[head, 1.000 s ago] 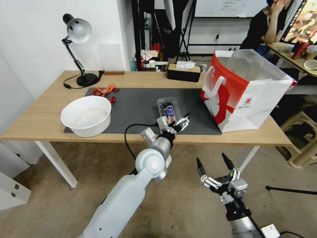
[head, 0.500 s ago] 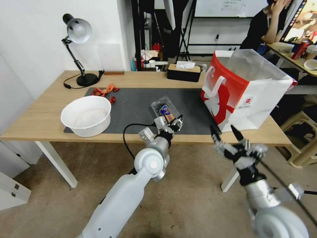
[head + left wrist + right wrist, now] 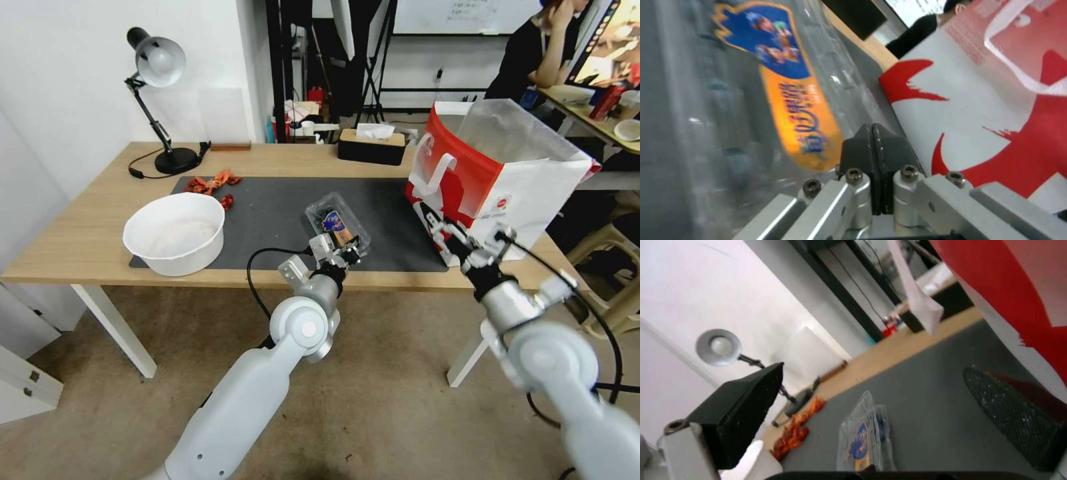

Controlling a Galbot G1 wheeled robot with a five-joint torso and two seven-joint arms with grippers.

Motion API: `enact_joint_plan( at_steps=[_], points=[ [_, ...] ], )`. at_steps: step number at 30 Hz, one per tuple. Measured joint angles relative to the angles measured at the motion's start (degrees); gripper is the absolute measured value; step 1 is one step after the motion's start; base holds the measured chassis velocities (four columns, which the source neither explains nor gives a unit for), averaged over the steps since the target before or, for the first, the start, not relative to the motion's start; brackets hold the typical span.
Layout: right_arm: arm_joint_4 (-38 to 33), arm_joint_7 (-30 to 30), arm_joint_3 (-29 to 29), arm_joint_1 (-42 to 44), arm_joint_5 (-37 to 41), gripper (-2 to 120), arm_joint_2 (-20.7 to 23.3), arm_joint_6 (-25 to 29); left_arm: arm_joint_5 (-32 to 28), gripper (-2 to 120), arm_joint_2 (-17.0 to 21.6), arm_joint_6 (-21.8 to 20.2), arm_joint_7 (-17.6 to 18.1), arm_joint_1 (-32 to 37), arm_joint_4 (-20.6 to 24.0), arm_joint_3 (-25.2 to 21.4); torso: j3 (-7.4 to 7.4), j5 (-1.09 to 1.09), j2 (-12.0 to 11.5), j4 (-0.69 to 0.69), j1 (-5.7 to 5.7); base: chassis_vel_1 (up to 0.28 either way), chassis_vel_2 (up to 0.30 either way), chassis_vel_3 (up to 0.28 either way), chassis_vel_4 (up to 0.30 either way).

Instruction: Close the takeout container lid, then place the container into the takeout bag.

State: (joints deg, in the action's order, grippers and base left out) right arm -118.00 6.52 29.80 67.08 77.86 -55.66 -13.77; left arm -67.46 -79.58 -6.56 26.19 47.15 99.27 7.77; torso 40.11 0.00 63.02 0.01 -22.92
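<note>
The left hand (image 3: 347, 252) is pinching the berry box (image 3: 337, 225) by its near edge above the desk (image 3: 87, 247); the right hand (image 3: 445, 232), fingers apart, is nearing the bag (image 3: 507, 193). Lifting it level should keep the lid (image 3: 791, 100) shut.

no text reads clearly; the lid (image 3: 751, 100) sticker (image 3: 800, 110) carries blurred blue characters.
</note>
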Motion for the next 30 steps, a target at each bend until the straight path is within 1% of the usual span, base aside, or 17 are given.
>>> enact_joint_plan(
  at_steps=[1, 3, 5, 7, 8, 11, 13, 14, 16, 17, 19, 20, 22, 23, 25, 27, 30],
  points=[
    [0.0, 0.0, 0.0, 0.0, 0.0, 100, 0.0, 0.0, 0.0, 0, 0.0, 0.0, 0.0, 0.0, 0.0, 0.0, 0.00, 0.00, 0.0, 0.00, 0.00, 0.000, 0.000, 0.000, 0.000],
    [1.8, 3.2, -1.0, -3.2, 2.8, 100, 1.4, -3.1, -0.4, 0, -0.2, 0.0, -0.1, -1.5, -1.4, 1.1, 0.00, -0.01, 0.0, -0.06, 0.00, 0.000, 0.000, 0.000, 0.000],
    [2.8, 4.2, -1.9, -4.9, 3.5, 100, 1.7, -4.5, -0.5, 0, -0.3, 0.1, -0.1, -1.7, -1.7, 1.2, -0.01, -0.01, 0.0, -0.05, 0.00, 0.000, 0.000, 0.000, 0.000],
    [5.4, 6.5, -5.2, -9.5, 4.8, 100, 1.9, -7.9, -0.6, 0, -0.1, 0.1, -0.1, -1.8, -1.9, 1.2, 0.00, 0.00, 0.0, 0.00, 0.00, 0.000, 0.000, 0.000, 0.000],
    [5.4, 6.5, -5.2, -9.5, 4.8, 100, 1.9, -7.9, -0.6, 0, -0.1, 0.1, -0.1, -1.8, -1.9, 1.2, 0.00, 0.00, 0.0, 0.00, 0.00, 0.000, 0.000, 0.000, 0.000],
    [8.0, 8.5, -8.7, -13.7, 5.6, 100, 1.6, -10.8, -0.7, 0, 0.2, 0.2, 0.0, -1.6, -2.0, 0.7, 0.00, 0.00, 0.0, 0.01, 0.00, 0.000, 0.000, 0.000, 0.000],
    [8.0, 8.5, -8.7, -13.7, 5.6, 100, 1.6, -10.8, -0.7, 0, 0.2, 0.2, 0.0, -1.6, -2.0, 0.7, 0.00, 0.00, 0.0, 0.01, 0.00, 0.000, 0.000, 0.000, 0.000],
    [10.3, 9.7, -11.2, -17.7, 6.7, 100, 0.9, -13.7, -0.9, 0, 0.5, 0.3, 0.0, -1.4, -1.9, 0.4, 0.00, 0.00, 0.0, -0.01, 0.00, 0.000, 0.000, 0.000, 0.000],
    [12.8, 10.9, -13.6, -21.6, 7.4, 100, 0.3, -17.0, -1.0, 0, 0.8, 0.3, 0.0, -1.4, -1.8, 0.3, 0.00, 0.00, 0.0, 0.00, 0.00, 0.000, 0.000, 0.000, 0.000],
    [12.8, 10.9, -13.6, -21.6, 7.4, 100, 0.3, -17.0, -1.0, 0, 0.8, 0.3, 0.0, -1.4, -1.8, 0.3, 0.00, 0.00, 0.0, 0.00, 0.00, 0.000, 0.000, 0.000, 0.000],
    [15.4, 13.1, -15.1, -25.8, 8.9, 100, -0.3, -22.0, -1.2, 0, 1.0, 0.4, 0.0, -1.4, -1.7, 0.0, 0.00, -0.02, 0.0, 0.00, 0.00, 0.000, 0.000, 0.000, 0.000],
    [15.4, 13.1, -15.1, -25.8, 8.9, 100, -0.3, -22.0, -1.2, 0, 1.0, 0.4, 0.0, -1.4, -1.7, 0.0, 0.00, -0.02, 0.0, 0.00, 0.00, 0.000, 0.000, 0.000, 0.000],
    [18.4, 16.3, -16.7, -29.9, 11.7, 100, -0.9, -27.0, -1.2, 0, 1.1, 0.4, 0.0, -1.2, -1.7, -0.2, 0.00, -0.01, 0.0, -0.01, 0.00, 0.000, 0.000, 0.000, 0.000],
    [19.7, 17.0, -17.6, -31.4, 12.4, 100, -0.9, -28.0, -1.2, 0, 1.2, 0.4, 0.0, -1.1, -1.6, -0.3, 0.00, -0.01, 0.0, 0.00, 0.00, 0.000, 0.000, 0.000, 0.000],
    [20.9, 17.3, -18.7, -32.8, 13.1, 100, -0.8, -28.4, -1.2, 0, 1.4, 0.5, 0.0, -1.0, -1.6, -0.3, 0.00, -0.01, 0.0, 0.00, 0.00, 0.000, 0.000, 0.000, 0.000],
    [23.6, 18.0, -21.5, -36.1, 15.7, 100, -0.8, -28.9, -1.3, 0, 1.6, 0.5, -0.1, -0.9, -1.6, -0.5, 0.00, -0.01, 0.0, -0.01, 0.00, 0.000, 0.000, 0.000, 0.000],
    [25.0, 18.0, -23.4, -37.7, 16.3, 100, -1.0, -28.9, -1.3, 0, 1.7, 0.6, -0.2, -0.8, -1.6, -0.6, -0.01, -0.02, 0.0, -0.01, 0.01, 0.000, 0.000, 0.000, 0.000]
  ],
)
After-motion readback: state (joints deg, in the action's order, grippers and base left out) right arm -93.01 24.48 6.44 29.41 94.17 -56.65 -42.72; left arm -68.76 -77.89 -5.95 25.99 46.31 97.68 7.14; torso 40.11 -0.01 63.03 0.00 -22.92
